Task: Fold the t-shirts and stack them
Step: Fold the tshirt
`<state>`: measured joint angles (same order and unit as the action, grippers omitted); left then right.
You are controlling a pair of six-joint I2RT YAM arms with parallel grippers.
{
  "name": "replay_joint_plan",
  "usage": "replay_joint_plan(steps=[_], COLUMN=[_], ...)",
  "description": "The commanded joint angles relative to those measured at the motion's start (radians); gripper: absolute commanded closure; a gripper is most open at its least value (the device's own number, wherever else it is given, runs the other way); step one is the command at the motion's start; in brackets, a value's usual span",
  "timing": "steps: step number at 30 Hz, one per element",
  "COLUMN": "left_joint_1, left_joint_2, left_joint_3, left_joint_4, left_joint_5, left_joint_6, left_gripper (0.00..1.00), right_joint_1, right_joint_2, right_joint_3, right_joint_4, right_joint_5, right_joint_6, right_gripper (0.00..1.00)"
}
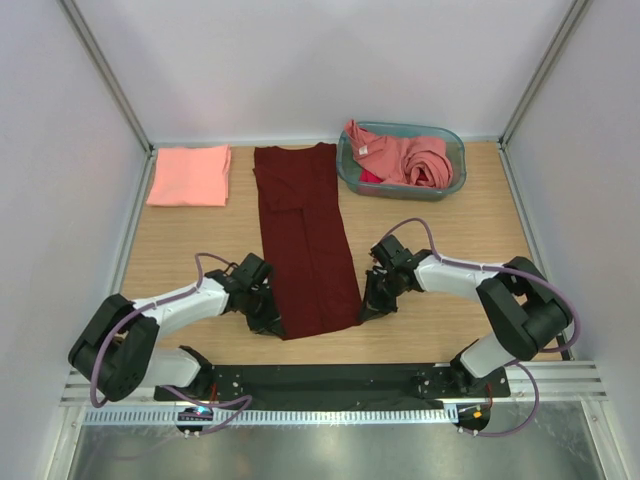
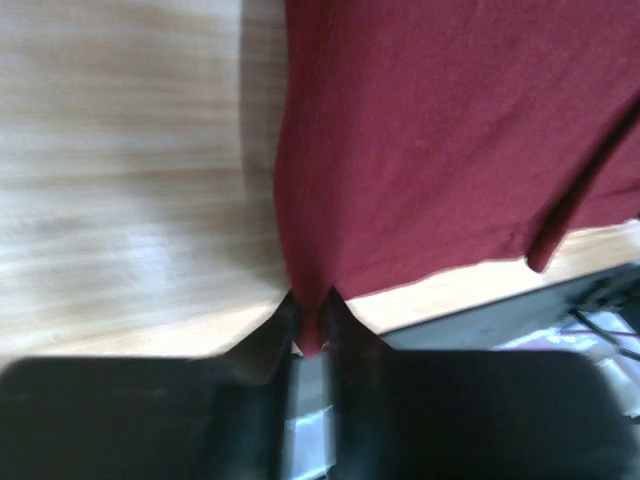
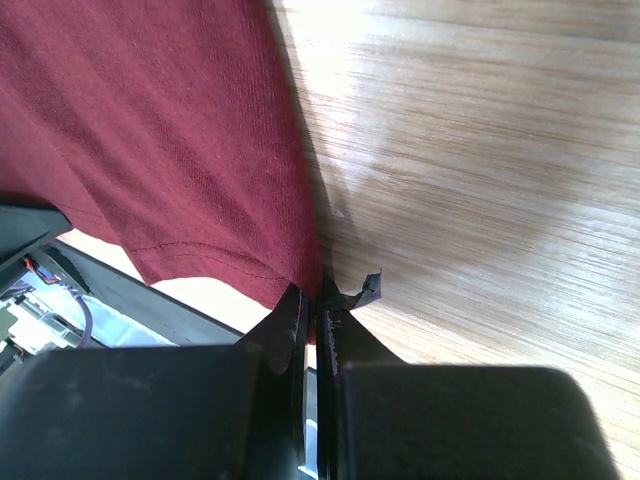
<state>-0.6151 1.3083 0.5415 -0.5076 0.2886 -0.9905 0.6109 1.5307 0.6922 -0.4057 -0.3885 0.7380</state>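
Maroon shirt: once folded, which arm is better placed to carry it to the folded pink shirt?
Left, probably. The folded pink shirt lies far left, on its side; the left claw pinches the maroon shirt at its near left corner. The right claw pinches the near right corner.

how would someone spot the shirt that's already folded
Look to the far left corner of the table. The salmon-pink shirt lies there, a neat square. The dark red shirt beside it is a long strip; the other pink shirts are crumpled in the blue basket.

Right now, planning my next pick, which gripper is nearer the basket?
Right. The right gripper holds the maroon shirt by its corner nearer the basket; the left gripper holds the other near corner.
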Motion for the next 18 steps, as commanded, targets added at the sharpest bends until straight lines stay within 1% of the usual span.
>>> replay_joint_plan(steps=[1, 2, 10, 16, 18], left_joint_1=[-0.002, -0.002, -0.012, -0.049, -0.049], left_joint_2=[0.04, 0.039, -0.02, -0.162, -0.208], left_joint_3=[-0.049, -0.048, -0.067, -0.1, -0.095], left_joint_4=[0.015, 0.003, -0.072, -0.135, -0.172], left_joint_5=[-0.088, -0.091, -0.094, -0.088, -0.091], left_joint_6=[0.026, 0.026, 0.001, -0.06, -0.065], left_gripper=[0.97, 1.0, 1.0, 1.0, 0.99], right_joint_1=[-0.003, -0.003, 0.019, 0.095, 0.099], right_joint_2=[0.02, 0.02, -0.021, -0.106, -0.128], right_joint_3=[0.02, 0.018, -0.039, -0.115, -0.129], right_joint_4=[-0.008, -0.007, -0.008, -0.002, -0.002], right_joint_5=[0.02, 0.022, 0.016, 0.025, 0.03], right_joint_6=[-0.025, -0.026, -0.014, 0.04, 0.049], right_gripper=[0.99, 0.99, 0.99, 0.99, 0.99])
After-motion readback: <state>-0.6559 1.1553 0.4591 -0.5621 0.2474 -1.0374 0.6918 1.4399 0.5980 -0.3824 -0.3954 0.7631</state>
